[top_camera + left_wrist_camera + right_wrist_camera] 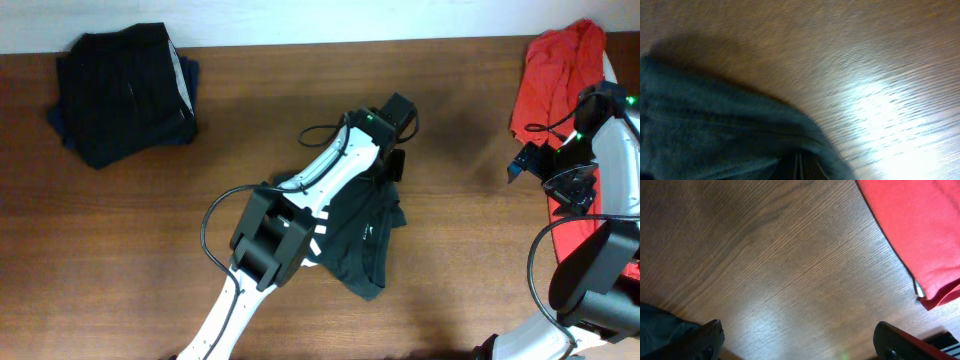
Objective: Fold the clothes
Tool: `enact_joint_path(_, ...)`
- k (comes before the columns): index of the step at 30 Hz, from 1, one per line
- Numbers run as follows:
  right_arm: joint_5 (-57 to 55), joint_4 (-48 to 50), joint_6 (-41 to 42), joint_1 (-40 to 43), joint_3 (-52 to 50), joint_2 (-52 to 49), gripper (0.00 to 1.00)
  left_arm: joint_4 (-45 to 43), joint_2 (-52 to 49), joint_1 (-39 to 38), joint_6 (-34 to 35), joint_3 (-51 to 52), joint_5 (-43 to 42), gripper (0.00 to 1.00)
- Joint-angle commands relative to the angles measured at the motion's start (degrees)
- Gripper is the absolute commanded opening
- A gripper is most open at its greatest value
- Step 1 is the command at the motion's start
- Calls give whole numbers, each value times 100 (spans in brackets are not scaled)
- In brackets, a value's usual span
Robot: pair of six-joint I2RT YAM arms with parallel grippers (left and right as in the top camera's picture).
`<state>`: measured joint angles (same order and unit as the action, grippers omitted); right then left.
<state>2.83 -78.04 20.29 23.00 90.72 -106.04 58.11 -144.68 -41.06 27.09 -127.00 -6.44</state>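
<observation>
The dark charcoal T-shirt (362, 238) lies crumpled at the table's middle, partly under my left arm. My left gripper (393, 165) is at the shirt's upper right edge. In the left wrist view its fingers (800, 171) are pressed together with the dark cloth (715, 135) bunched around them. My right gripper (522, 160) hovers over bare wood at the right. Its fingers (797, 340) are wide apart and empty. The red shirt (560, 65) lies at the back right and also shows in the right wrist view (920, 230). Folded dark garments (125, 90) sit at the back left.
The brown wooden table (120, 250) spans the view, with a pale wall strip along its far edge. More red cloth (575, 232) lies beneath the right arm at the right edge. A corner of dark cloth (660, 330) shows at the lower left of the right wrist view.
</observation>
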Motion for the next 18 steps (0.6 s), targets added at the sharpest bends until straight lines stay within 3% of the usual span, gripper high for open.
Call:
enact_joint_path(1, -11, -17, -35, -11, 46, 35, 99, -114, 13, -146, 24, -2, -168, 0)
enact_joint_path(8, -9, -15, -35, -11, 46, 35, 99, 243, 1023, -293, 24, -24, -173, 1)
enact_joint_path(9, -11, -17, -35, -11, 46, 35, 99, 424, 1255, -293, 26, -24, -170, 7)
enact_joint_path(10, -11, -17, -35, -11, 46, 35, 99, 621, 1462, -293, 26, -24, -168, 25)
enact_joint_path(11, -9, -15, -35, -11, 46, 35, 99, 817, 1644, -293, 26, -24, -168, 59)
enact_joint_path(13, -11, -15, -35, -11, 46, 35, 99, 1346, 2017, -232, 0, -24, -164, 92)
enact_joint_path(14, -9, -17, -35, -11, 46, 35, 99, 1545, 2107, -199, -24, -24, -127, 99)
enact_joint_path(18, -9, -17, -35, -11, 48, 35, 99, 2743, 2286, 146, -35, -22, 699, 99)
